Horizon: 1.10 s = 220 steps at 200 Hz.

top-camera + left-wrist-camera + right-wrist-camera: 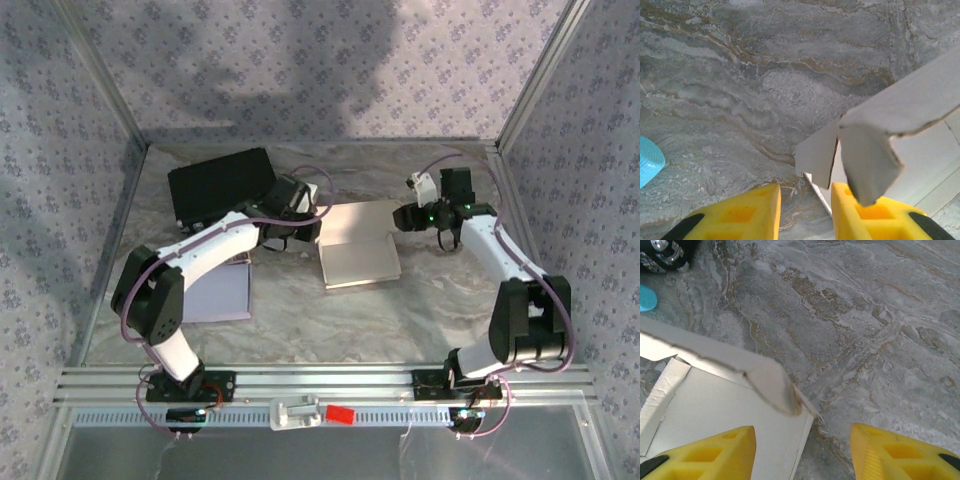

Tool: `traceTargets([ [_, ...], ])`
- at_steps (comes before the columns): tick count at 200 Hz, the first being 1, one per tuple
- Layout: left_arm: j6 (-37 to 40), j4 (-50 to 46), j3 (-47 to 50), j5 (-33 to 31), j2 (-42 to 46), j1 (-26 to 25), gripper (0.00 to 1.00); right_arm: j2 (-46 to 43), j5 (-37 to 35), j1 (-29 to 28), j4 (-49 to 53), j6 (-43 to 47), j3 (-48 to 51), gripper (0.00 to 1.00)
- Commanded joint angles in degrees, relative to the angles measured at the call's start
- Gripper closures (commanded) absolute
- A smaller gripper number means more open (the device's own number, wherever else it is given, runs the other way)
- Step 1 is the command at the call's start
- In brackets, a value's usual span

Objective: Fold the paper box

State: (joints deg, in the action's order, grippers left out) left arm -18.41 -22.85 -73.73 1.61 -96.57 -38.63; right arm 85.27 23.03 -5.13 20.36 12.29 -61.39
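Left gripper (805,212) part open, empty, at paper box (358,250) flap, centre frame; right gripper (802,452) wide open, empty.

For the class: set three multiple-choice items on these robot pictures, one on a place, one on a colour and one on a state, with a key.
1. Where does the paper box lie?
A) between the left tool and the right tool
B) left of both
C) right of both

2. What colour are the tool fingers?
A) red
B) yellow
C) black

3. How does the right tool stand?
A) shut on a flap
B) shut on nothing
C) open

Key:
1 A, the top view shows one tool at each side of the box.
2 B, both wrist views show yellow fingers.
3 C, its wrist view shows a wide gap between its fingers.
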Motion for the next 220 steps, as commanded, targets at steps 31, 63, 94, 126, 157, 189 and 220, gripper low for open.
traceTargets([
  [31,1.2,-0.72,-5.22,0.26,-3.44,0.14,0.72,4.87,3.49,-1.04,2.27,3.73,-6.46,0.57],
  [63,0.68,-0.59,-5.36,0.35,-3.71,0.14,0.77,5.38,1.61,-1.87,3.43,3.72,-6.46,0.67],
  [94,0.33,-0.65,-5.29,0.16,-4.18,0.14,0.86,5.11,-0.47,-1.95,4.27,2.67,-6.44,0.72],
  [126,-0.23,-0.27,-5.6,0.0,-4.57,0.14,0.93,4.8,-2.43,-3.13,4.91,2.46,-6.45,0.85],
  [157,-1.09,-0.77,-7.23,-0.11,-5.54,0.14,0.99,4.77,-5.55,-4.45,6.08,1.46,-9.05,0.92],
  [189,-2.23,-1.14,-8.97,-0.4,-6.36,0.14,1.0,3.64,-9.87,-6.57,4.95,-1.07,-9.67,1.0],
  [220,-4.67,-1.88,-11.42,-1.41,-7.38,0.5,1.0,3.26,-14.49,-8.75,3.68,-8.41,-10.0,1.0],
])
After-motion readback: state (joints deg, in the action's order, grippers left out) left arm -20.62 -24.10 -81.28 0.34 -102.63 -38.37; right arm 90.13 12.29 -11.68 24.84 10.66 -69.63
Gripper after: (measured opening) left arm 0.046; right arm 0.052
